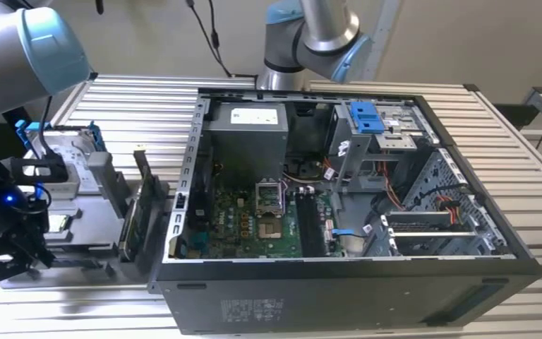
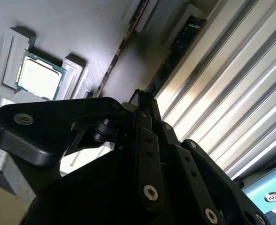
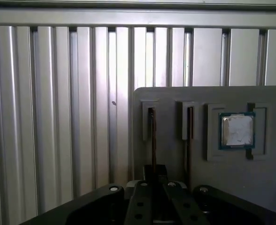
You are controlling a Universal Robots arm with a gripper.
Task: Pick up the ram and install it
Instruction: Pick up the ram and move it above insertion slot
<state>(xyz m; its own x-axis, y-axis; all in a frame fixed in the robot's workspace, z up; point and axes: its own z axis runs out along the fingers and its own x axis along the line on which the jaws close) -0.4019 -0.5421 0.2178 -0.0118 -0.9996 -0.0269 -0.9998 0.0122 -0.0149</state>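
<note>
Ram (image 3: 153, 138) stands on edge in a grey parts holder (image 3: 175, 96), in the slot nearest the holder's rim and the ribbed aluminium table (image 3: 58, 122). In both wrist views the gripper (image 3: 154, 170) meets the ram near its middle. Its fingers (image 3: 147, 171) are drawn narrow, one on each flat side of the stick, and closed on it while the ram sits in its slot.

In the neighbouring slot, just beside the ram, a second thin stick (image 3: 189, 140) also stands on edge. Beyond that stick a processor chip (image 3: 237, 130) lies flat in a square recess.

In the exterior view the gripper and the holder are in the lower left of the frame, and the arm (image 1: 12, 49) reaches in from the upper left corner. A hard drive in a blue frame (image 1: 64, 159) sits on the holder near the left edge of the frame. An open computer case (image 1: 346, 300) lies on its side across the centre and right, with its green motherboard (image 1: 252, 222) showing at centre. The case stands just beside the holder, apart from the ram.
</note>
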